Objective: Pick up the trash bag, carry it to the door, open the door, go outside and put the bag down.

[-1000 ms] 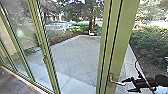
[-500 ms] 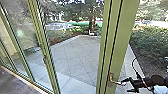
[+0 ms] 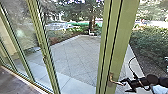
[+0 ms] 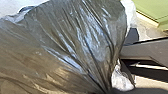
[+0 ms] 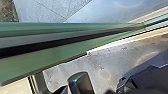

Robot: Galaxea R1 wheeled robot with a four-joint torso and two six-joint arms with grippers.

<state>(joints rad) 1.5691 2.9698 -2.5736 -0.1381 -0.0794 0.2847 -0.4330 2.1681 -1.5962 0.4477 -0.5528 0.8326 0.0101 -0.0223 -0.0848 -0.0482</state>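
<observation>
The right pincer is held low at the door, its jaws spread one above the other, and the end of the one door handle is met at their mouth; whether it is touched cannot be told. The right arm is stretched almost level toward the door, and one thin black cable is looped above it. A pale cover is worn by the arm farther back. At the left wrist, one trash bag is seen close up, dark and shiny, its film drawn into many long folds that are brought together toward one point. Whether the left pincer is spread or pressed together cannot be told. One small white crumpled patch is seen just beside the bag. The handle is mounted on one upright green door frame, by which the right wrist is also closely faced. Across from it, several tall glass panels are set between narrow green posts, with a strip of grey-brown floor along their foot. Past the frames, pale paving is laid in slabs, bordered by one dense hedge on the right, and one tree trunk is seen beyond the far edge.
</observation>
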